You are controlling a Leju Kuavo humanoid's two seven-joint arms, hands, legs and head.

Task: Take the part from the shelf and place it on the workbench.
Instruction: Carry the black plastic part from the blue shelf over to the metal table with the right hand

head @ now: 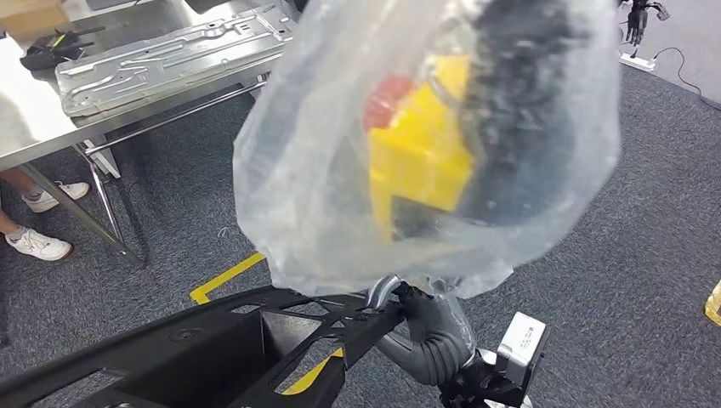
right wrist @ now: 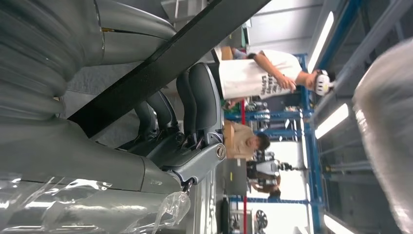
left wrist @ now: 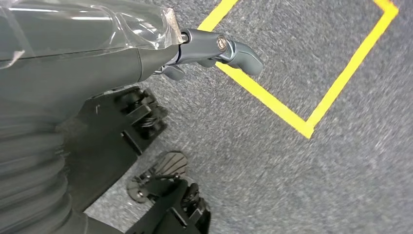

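The part [head: 212,348] is a long black open-framed plastic piece lying across the bottom left of the head view. My right hand [head: 429,319] grips its far end; in the right wrist view its dark fingers [right wrist: 195,105] curl around the part's black bar [right wrist: 160,73]. In the left wrist view my left hand [left wrist: 214,46] hangs over the carpet with its thumb stuck out, touching nothing, and black pieces [left wrist: 141,117] lie beside it. Whether that hand holds anything is hidden. The steel workbench [head: 34,119] stands at the upper left.
A clear plastic bag [head: 425,144] with something yellow and red inside hangs close before the head camera and hides the middle. A stamped metal panel [head: 170,59] lies on the workbench. A person's white shoes [head: 38,245] are by its legs. Yellow tape [head: 225,278] marks the grey carpet.
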